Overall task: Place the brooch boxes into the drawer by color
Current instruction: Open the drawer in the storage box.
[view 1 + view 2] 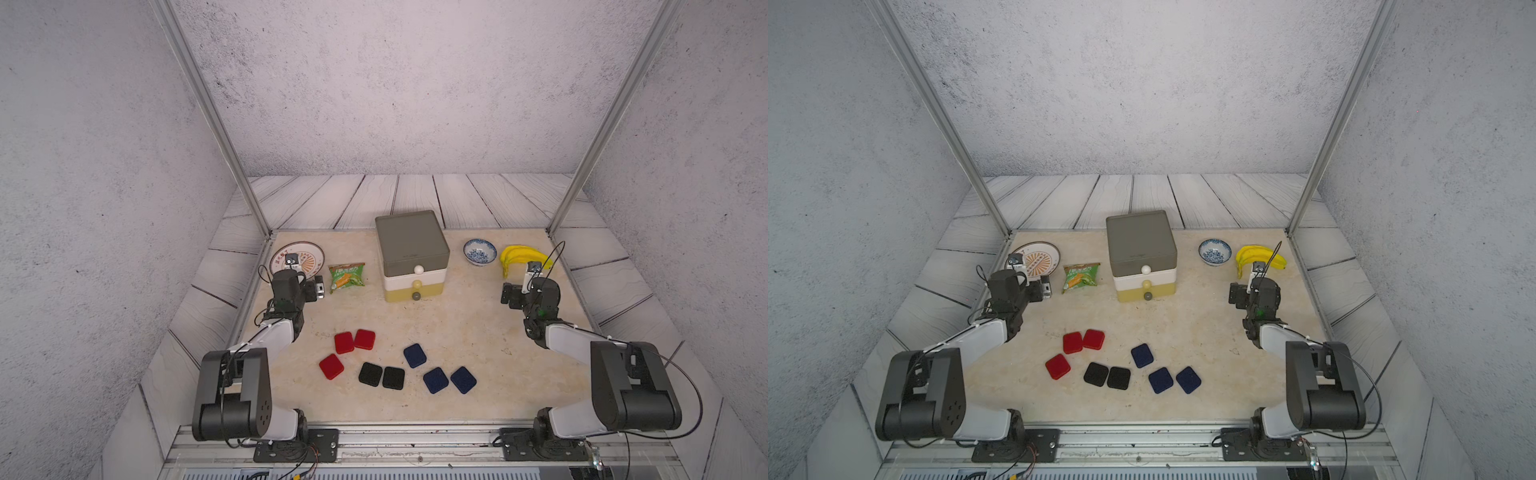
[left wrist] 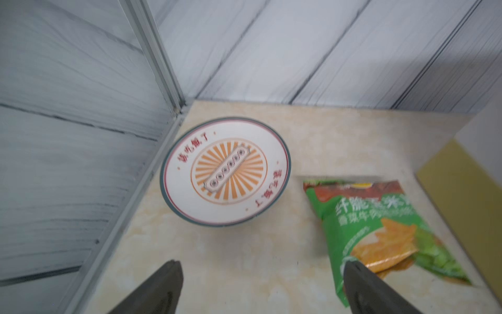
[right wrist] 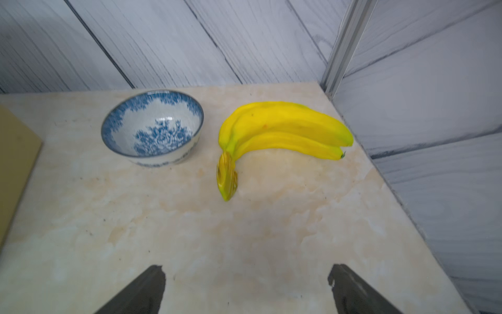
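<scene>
Well, nothing is in hand at this point. The left end effector [image 2: 262, 265] has its jaws spread wide over bare bench [image 2: 244, 252], facing a patterned plate [image 2: 225, 171] and a green snack packet [image 2: 380, 231]. The right end effector [image 3: 247, 269] is equally released, looking at a blue-and-white bowl [image 3: 152, 127] and a bunch of bananas [image 3: 282, 130]. Neither wrist view catches any of the brooch boxes [image 1: 393, 377]. All eight lie on the bench behind both end effectors, well apart from either. The three red boxes [image 1: 344, 342] are on the left end effector's side, the two black boxes [image 1: 370, 374] in the middle, and the three navy boxes [image 1: 435, 380] towards the right end effector's side. The drawer [image 1: 411, 245] stands between the two end effectors, roughly level with them, and all three fronts are shut in both top views.

As for handling, these boxes look light, stiff and matte, so slipping is probably no trouble; the snag is how flat they are. The likely hold is from above, jaws across two opposite edges, tips going right down to the bench. Two reds sit touching or nearly so, and the black pair lies side by side, so their free outer edges look the safer place to pinch. The lone red box [image 1: 331, 366] seems the easiest first pick, though a knob [image 1: 419, 269] needs pulling before anything goes in.
</scene>
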You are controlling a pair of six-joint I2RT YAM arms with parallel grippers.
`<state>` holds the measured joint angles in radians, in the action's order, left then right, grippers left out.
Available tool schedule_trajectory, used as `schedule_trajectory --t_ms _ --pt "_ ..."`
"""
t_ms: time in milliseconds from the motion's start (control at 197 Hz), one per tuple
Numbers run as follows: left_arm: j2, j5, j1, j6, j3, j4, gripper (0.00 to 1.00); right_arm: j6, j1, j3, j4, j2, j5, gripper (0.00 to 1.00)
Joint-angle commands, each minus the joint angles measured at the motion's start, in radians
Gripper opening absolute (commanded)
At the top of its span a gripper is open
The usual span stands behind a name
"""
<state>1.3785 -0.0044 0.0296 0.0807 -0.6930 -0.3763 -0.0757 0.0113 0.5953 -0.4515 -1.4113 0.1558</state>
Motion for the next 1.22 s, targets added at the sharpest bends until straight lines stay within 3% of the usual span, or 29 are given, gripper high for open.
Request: schedule_trajectory --t_ms 0,188,390,542,699,892,1211 --pt "-0.076 0.048 -0.007 0.096 -0.046 0.155 0.98 -0.044 0.006 0.075 0.190 0.084 0.020 1.00" --pt "-0.151 0.067 -0.027 0.164 -0.138 0.335 0.98 -0.152 0.046 0.191 0.393 0.163 -0.045 1.00" --pt "-0.178 0.082 -0.050 0.195 -0.216 0.483 0.98 -0.131 0.276 0.281 0.521 0.150 -0.014 1.00" --pt "-0.176 0.102 -0.085 0.206 -0.241 0.551 0.98 -0.235 0.340 0.370 0.598 0.106 -0.143 1.00" --pt "-0.179 0.092 -0.121 0.202 -0.276 0.624 0.98 -0.293 0.431 0.444 0.641 0.052 -0.173 0.99" --pt "-0.159 0.081 -0.129 0.183 -0.328 0.716 0.98 -0.384 0.500 0.522 0.665 -0.046 -0.205 0.86" --pt "-0.167 0.090 -0.128 0.177 -0.342 0.750 0.98 -0.452 0.544 0.613 0.629 -0.150 -0.290 0.73"
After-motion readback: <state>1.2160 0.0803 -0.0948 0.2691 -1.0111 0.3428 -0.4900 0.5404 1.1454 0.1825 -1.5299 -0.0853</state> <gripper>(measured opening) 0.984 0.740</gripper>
